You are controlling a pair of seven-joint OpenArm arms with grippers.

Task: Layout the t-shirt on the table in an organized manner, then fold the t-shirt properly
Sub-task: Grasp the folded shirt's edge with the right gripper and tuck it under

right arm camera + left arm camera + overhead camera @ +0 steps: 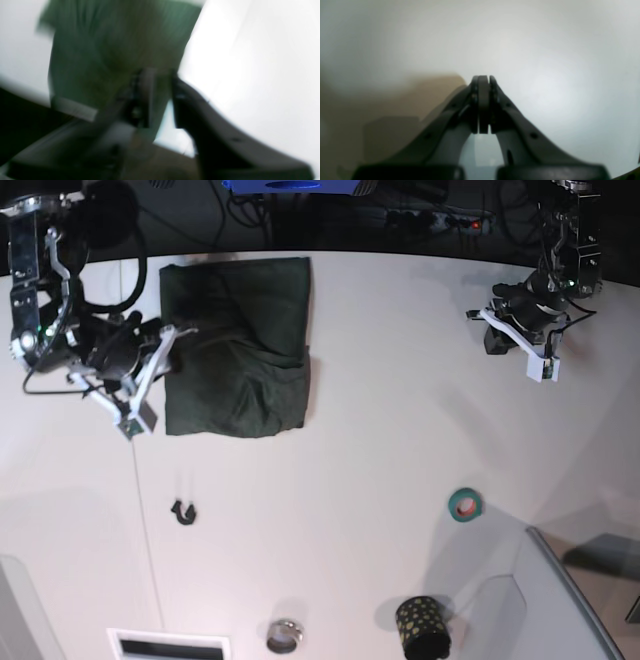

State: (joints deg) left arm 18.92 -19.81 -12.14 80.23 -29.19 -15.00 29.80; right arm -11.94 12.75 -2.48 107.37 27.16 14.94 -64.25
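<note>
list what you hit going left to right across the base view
right gripper → t-shirt → metal ring → black dotted cup → green tape roll → left gripper

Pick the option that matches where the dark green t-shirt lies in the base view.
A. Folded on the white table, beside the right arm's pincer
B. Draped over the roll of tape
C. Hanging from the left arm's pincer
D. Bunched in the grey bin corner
A: the t-shirt lies as a folded block on the table, right beside the right pincer.
</note>
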